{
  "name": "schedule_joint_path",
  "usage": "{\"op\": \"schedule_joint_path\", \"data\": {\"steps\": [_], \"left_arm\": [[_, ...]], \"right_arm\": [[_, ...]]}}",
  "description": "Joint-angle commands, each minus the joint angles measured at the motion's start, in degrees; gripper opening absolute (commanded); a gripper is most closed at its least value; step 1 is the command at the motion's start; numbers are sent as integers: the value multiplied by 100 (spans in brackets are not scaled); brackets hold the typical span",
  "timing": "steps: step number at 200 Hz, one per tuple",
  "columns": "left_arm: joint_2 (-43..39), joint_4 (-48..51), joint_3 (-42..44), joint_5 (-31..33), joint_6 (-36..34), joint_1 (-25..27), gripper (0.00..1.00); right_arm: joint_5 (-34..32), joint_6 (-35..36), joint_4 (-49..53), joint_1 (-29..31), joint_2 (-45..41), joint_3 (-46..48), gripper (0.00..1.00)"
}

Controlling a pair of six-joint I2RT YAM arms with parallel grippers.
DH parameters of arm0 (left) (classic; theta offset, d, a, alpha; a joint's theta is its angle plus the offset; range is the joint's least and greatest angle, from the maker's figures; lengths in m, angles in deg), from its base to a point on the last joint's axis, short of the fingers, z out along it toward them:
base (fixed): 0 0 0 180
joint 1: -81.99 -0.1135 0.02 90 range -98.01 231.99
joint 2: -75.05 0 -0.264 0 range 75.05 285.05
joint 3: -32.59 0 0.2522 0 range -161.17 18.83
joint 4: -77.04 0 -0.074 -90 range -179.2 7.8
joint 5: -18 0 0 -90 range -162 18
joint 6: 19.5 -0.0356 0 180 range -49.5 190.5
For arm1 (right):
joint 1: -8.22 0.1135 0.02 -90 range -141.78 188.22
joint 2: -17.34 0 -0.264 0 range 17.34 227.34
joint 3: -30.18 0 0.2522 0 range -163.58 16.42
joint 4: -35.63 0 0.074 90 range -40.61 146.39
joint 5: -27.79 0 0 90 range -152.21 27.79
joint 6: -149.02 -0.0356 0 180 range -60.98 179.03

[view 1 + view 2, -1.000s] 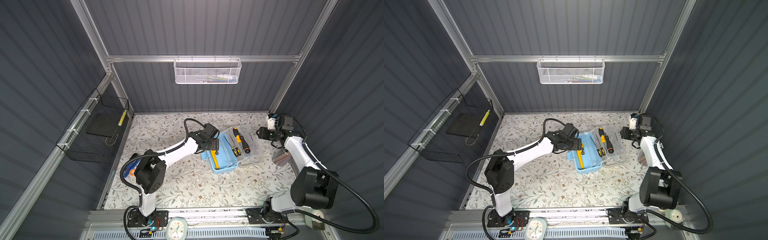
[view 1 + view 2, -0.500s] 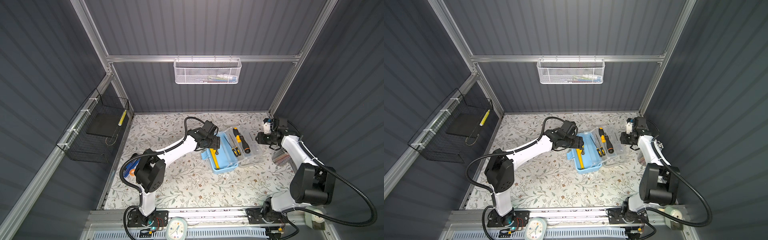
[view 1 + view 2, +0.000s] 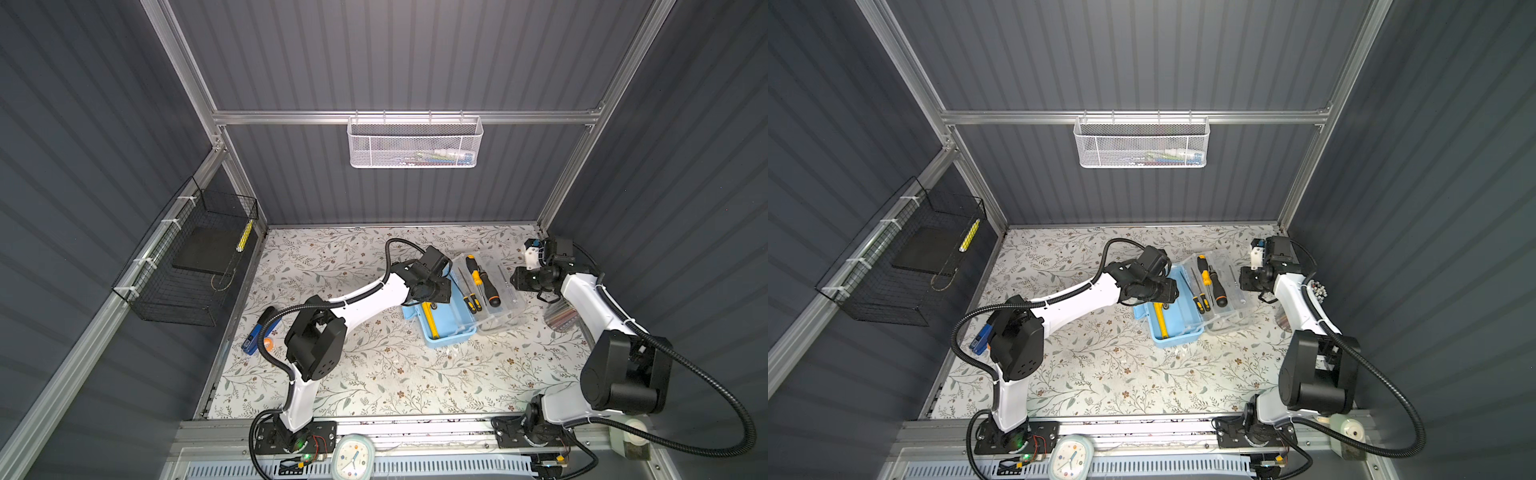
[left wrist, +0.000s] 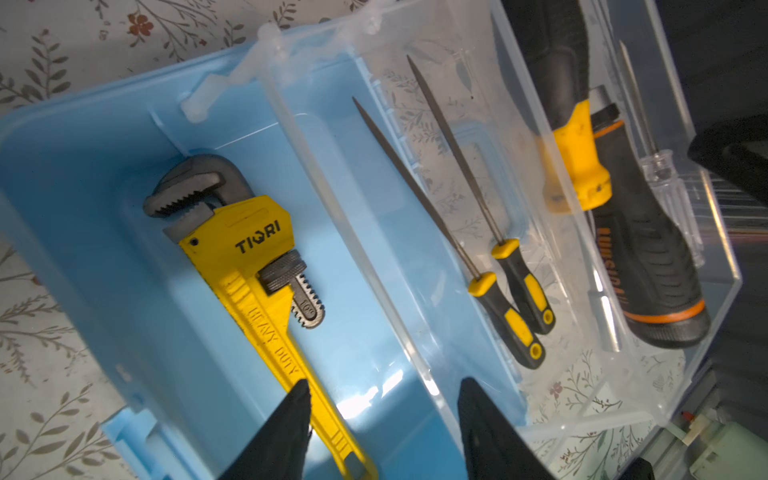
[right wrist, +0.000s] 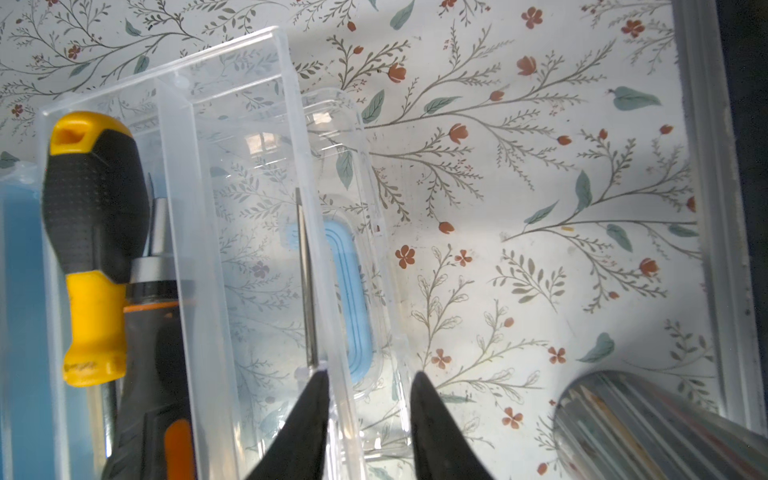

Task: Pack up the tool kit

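Left gripper [image 4: 384, 382] gapes empty over the pipe wrench [image 4: 249, 249] in the tool kit [image 4: 83, 166]; right gripper [image 5: 369, 374], fingers parted, straddles the clear lid [image 5: 257, 187] rim

both arms reach inward, left gripper [image 4: 382, 415] and right gripper [image 5: 370, 399] angled down, jaws parted.

We see the tool kit [image 3: 451, 328] open; its light-blue base holds only the yellow pipe wrench [image 4: 253, 266], flat, lengthwise; clear lid [image 3: 509, 305] folded out flat, touching the base's long side; in the lid, nearest the base, two small yellow-black files [image 4: 511, 307]; then the bigger black-orange screwdriver [image 4: 640, 249]; thin metal tool [image 5: 306, 282] farthest from the base.
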Motion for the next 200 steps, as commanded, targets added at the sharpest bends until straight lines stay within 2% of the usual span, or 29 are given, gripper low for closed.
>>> {"op": "schedule_joint_path", "data": {"steps": [1,82,169,200], "left_arm": [[125,199,-187,-58,78,14,58],[235,235,-240,-112,48,23,58],[385,254,-296,-44,41,19,57],[370,300,-295,5,5,10,57]], "right_arm": [[76,80,52,47,4,44,33],[65,276,103,169,298,-119,25],[296,262,148,353,-42,-170,10],[577,144,167,397,-231,-236,10]]}}
